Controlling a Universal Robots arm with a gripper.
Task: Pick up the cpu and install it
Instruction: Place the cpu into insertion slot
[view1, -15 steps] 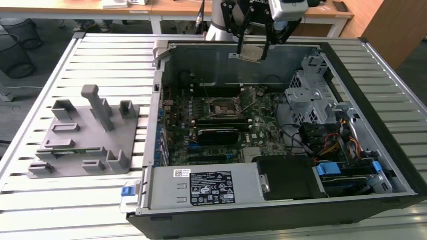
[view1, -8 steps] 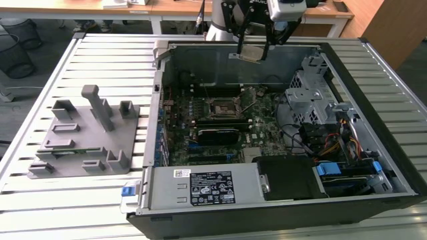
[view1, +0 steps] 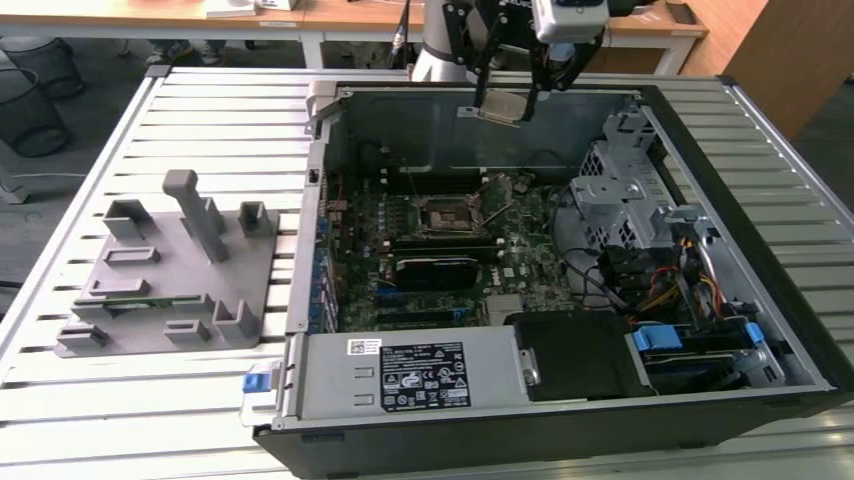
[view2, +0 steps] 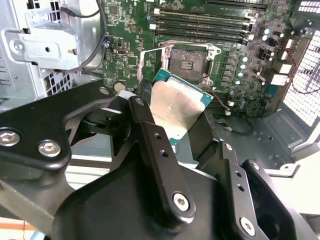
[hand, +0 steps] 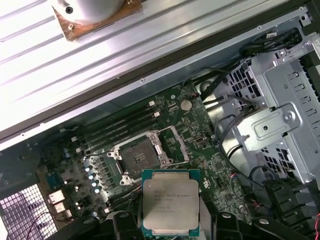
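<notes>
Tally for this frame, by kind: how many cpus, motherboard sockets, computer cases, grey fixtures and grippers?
cpu, clamped in the gripper: 1
motherboard socket: 1
computer case: 1
grey fixture: 1
gripper: 1
Total: 5

The exterior view looks down from high and well back over the whole open computer case (view1: 534, 445) on the slatted worktop (view1: 214, 110); both wrist views look from close above, past the fingers (view2: 160, 165), into that case; all three share the socket (hand: 137, 157) and the cpu (hand: 170, 202).
</notes>
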